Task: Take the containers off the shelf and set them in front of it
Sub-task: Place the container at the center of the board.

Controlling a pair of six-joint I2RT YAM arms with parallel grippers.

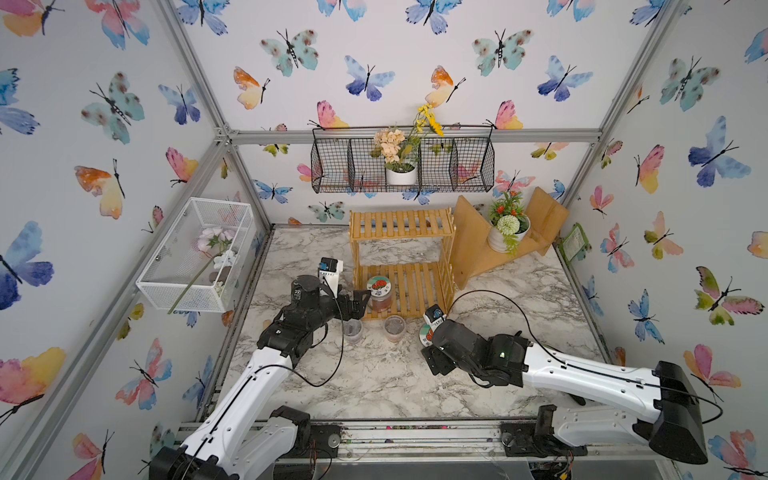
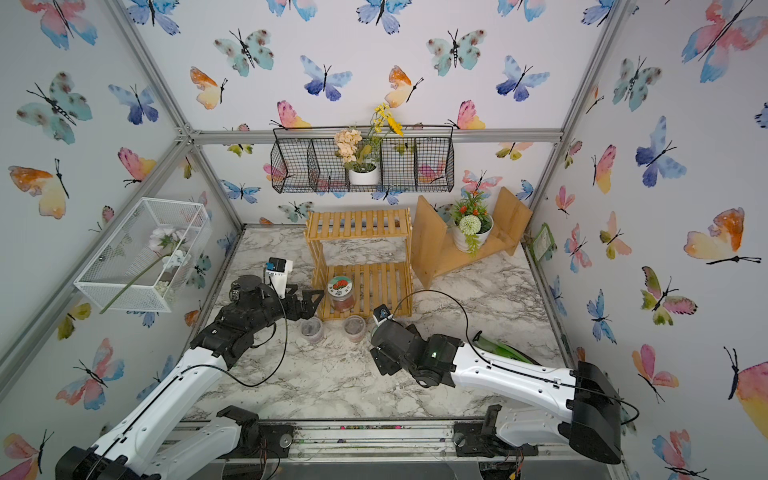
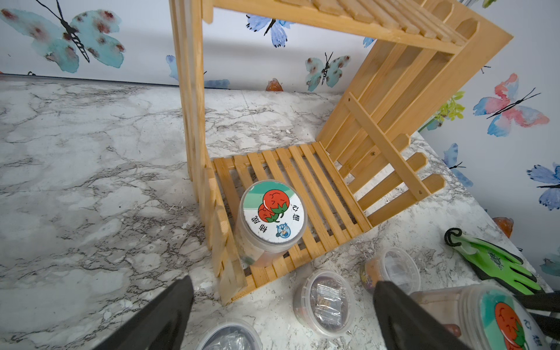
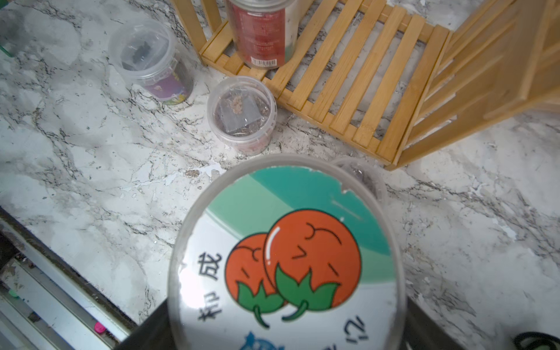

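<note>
Jaws first: your left gripper [image 1: 361, 300] stands wide apart, and your right gripper [image 4: 288, 339] is clamped on the held jar [image 4: 288, 257]. In both top views, the shelf jar [image 1: 379, 291] sits on the lower tier of the shelf [image 1: 401, 224], with two cups [image 1: 395, 328] on the table [image 1: 374, 374] before it. In the left wrist view, your parted fingers [image 3: 169, 309] face the shelf jar. In the right wrist view, three cups stand in front of the shelf.
</note>
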